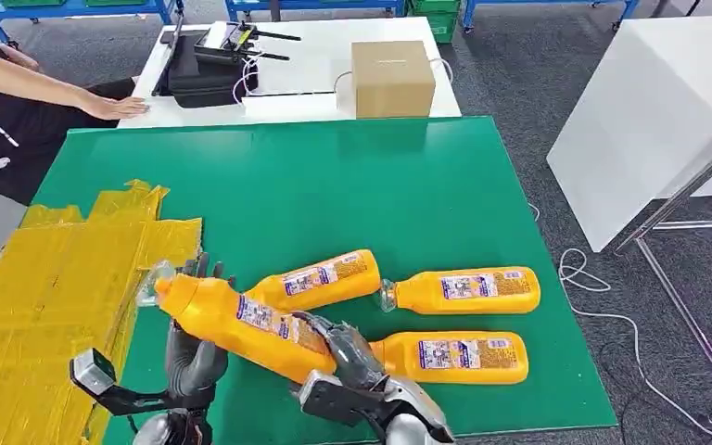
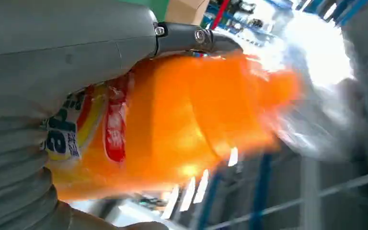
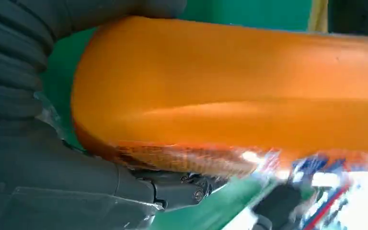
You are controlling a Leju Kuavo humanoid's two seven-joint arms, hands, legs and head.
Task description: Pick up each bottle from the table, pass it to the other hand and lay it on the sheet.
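An orange bottle (image 1: 232,320) with a clear cap hangs tilted above the green mat (image 1: 334,185), cap end toward the yellow sheet (image 1: 56,287). My right hand (image 1: 348,357) grips its base end, and the bottle (image 3: 230,91) is clear of that palm. My left hand (image 1: 195,357) holds the same bottle near its neck from below, fingers rising behind it. Close up, the thumb is clear of the bottle (image 2: 172,124). Three more orange bottles lie on the mat: one (image 1: 320,278) just behind the held one, one (image 1: 464,290) to the right, one (image 1: 454,357) nearest the front edge.
A person leans in at the back left with a hand (image 1: 116,107) on the white table (image 1: 306,56), which carries a cardboard box (image 1: 391,77) and a black case (image 1: 204,69). Another white table (image 1: 649,111) stands to the right. Cables lie on the floor.
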